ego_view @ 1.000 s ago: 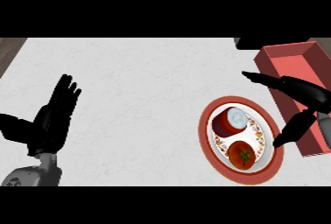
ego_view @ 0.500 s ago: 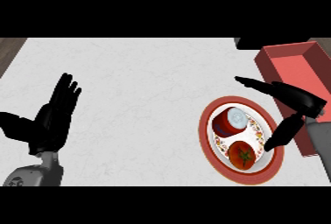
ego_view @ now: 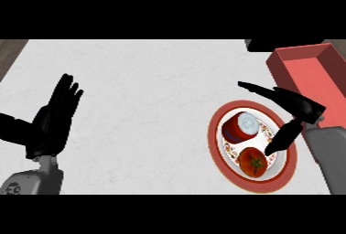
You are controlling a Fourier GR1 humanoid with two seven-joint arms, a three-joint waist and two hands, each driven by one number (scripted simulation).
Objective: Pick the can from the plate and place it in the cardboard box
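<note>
A red can [ego_view: 240,127] with a silver top stands upright on the red-rimmed plate [ego_view: 219,156] at the right. A tomato [ego_view: 254,162] sits on the same plate, nearer to me. My right hand [ego_view: 297,108] hovers open just right of the can, fingers stretched out beyond it and thumb hanging down beside the tomato, not touching the can. The cardboard box [ego_view: 310,80], red inside, stands at the far right behind the plate. My left hand [ego_view: 52,119] rests open at the left, fingers up.
The white counter [ego_view: 142,91] spreads between both hands. A dark strip [ego_view: 10,52] marks the counter's far left edge. A dark object [ego_view: 260,45] sits just behind the box.
My right hand has slid left and nearer to me, from over the box's edge to beside the can. The can, tomato and left hand have stayed put.
</note>
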